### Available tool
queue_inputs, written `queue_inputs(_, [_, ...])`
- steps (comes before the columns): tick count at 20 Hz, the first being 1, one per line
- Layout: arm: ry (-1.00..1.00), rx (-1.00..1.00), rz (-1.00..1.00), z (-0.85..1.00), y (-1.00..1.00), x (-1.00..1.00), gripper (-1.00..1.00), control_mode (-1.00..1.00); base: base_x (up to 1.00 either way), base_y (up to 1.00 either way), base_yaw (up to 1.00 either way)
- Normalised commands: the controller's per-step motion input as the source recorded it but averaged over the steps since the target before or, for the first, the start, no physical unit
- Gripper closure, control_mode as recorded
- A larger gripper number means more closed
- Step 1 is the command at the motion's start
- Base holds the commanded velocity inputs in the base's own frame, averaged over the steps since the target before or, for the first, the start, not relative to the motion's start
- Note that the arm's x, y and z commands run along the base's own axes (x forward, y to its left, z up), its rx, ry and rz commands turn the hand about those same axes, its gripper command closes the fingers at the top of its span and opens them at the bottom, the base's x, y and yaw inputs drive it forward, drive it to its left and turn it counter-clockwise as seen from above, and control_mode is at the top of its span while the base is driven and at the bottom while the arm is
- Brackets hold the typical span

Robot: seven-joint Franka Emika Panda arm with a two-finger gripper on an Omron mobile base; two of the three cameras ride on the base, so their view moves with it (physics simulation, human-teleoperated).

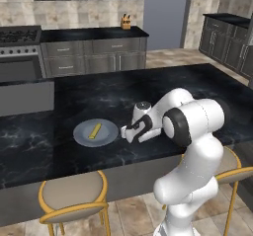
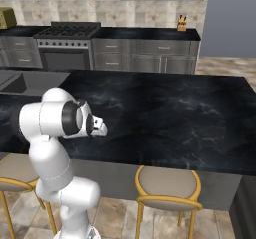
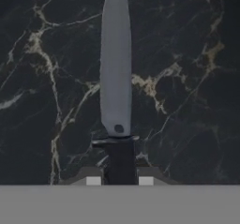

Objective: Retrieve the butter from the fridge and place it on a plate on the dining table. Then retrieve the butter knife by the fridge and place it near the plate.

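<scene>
The dining table (image 1: 148, 89), black marble veined white and tan, carries everything of note. The butter knife (image 3: 116, 73) is pinched by its dark handle in the gripper (image 3: 119, 181), its smooth grey blade running straight ahead of the jaws, over the marble just beside the plate (image 1: 81, 136). On that flat round plate lies the yellow butter (image 1: 95, 130).

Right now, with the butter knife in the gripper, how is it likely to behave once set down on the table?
The butter knife looks rigid and flat, so it should probably lie still, not roll. The marble dining table looks smooth, so it may slide if nudged.
</scene>
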Motion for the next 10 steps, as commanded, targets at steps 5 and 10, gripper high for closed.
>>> queue_inputs(5, [-0.04,0.0,0.0,-0.11,0.0,0.17,1.0,-1.0,0.0,0.0,0.0])
queue_inputs(10, [0.0,0.01,0.0,-0.03,0.0,0.38,1.0,-1.0,0.0,0.0,0.0])
